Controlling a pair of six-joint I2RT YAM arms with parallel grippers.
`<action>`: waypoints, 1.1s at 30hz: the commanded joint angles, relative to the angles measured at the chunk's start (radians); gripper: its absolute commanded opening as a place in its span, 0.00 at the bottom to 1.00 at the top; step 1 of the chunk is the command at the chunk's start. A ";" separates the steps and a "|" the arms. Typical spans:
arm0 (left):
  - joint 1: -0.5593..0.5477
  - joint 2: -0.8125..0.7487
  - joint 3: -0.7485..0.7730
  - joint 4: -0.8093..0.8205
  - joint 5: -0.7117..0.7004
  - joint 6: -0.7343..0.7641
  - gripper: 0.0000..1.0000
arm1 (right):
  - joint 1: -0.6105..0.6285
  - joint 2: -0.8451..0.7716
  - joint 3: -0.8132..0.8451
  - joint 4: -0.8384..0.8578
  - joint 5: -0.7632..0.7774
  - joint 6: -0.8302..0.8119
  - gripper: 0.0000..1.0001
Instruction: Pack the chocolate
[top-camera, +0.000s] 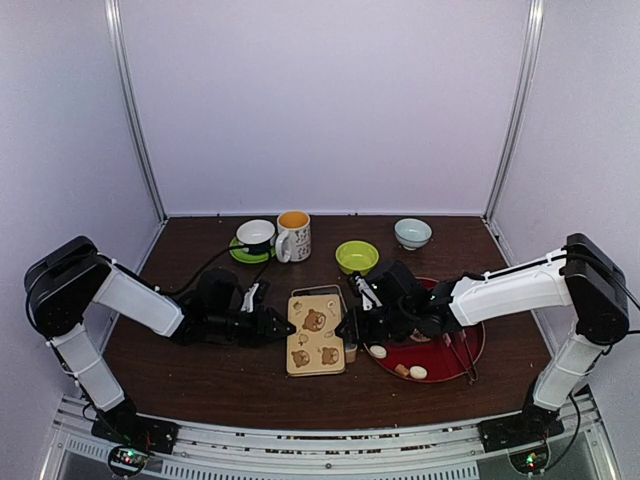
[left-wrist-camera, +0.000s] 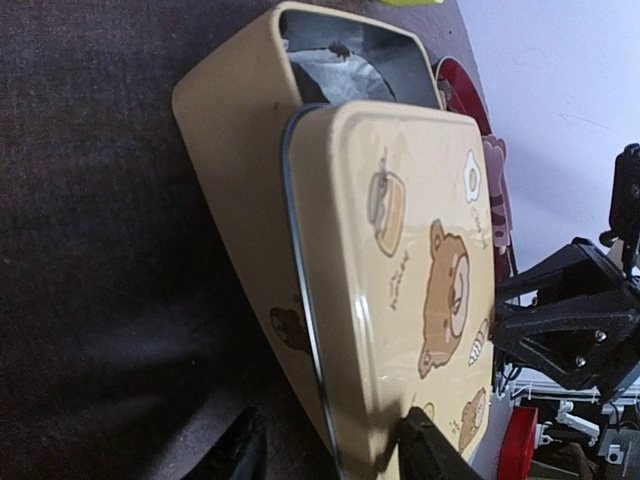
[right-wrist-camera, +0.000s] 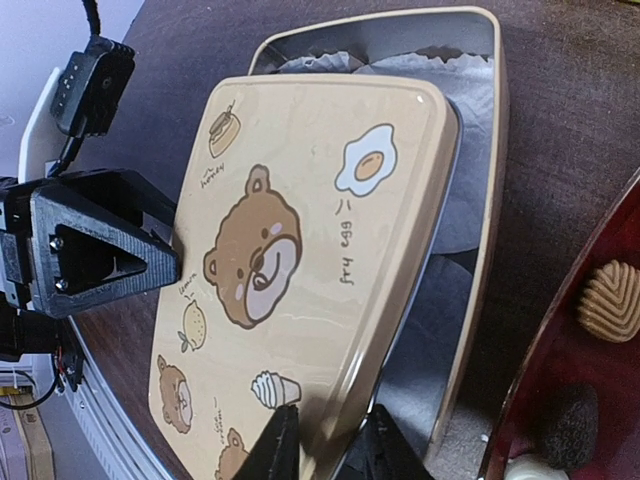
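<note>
The tan bear tin (top-camera: 315, 335) lies at mid table. Its lid (right-wrist-camera: 300, 270) sits askew over the open base (right-wrist-camera: 480, 200), which holds white paper liners. My right gripper (right-wrist-camera: 330, 450) is shut on the lid's right rim. My left gripper (left-wrist-camera: 338, 450) straddles the lid's left edge (left-wrist-camera: 330, 300). One finger (left-wrist-camera: 430, 450) rests on the lid top. The other finger (left-wrist-camera: 245, 445) stands clear of the tin. Chocolates lie on the red plate (top-camera: 470, 345): white ones (top-camera: 378, 351) (top-camera: 418, 372), a tan one (right-wrist-camera: 608, 300), and a dark one (right-wrist-camera: 567, 425).
A yellow-green bowl (top-camera: 357, 256), a mug (top-camera: 293, 236), a white cup on a green saucer (top-camera: 255, 235) and a pale bowl (top-camera: 412, 233) stand along the back. Metal tongs (top-camera: 458, 350) lie on the red plate.
</note>
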 joint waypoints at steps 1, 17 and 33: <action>-0.002 -0.021 0.021 -0.010 -0.005 0.026 0.48 | 0.008 0.010 0.026 0.003 -0.002 -0.015 0.23; -0.001 -0.022 -0.013 0.133 0.046 -0.002 0.32 | 0.013 0.010 0.022 0.015 -0.002 -0.013 0.22; -0.001 -0.100 -0.021 0.190 0.086 -0.029 0.20 | 0.014 -0.026 0.003 0.028 0.053 0.001 0.23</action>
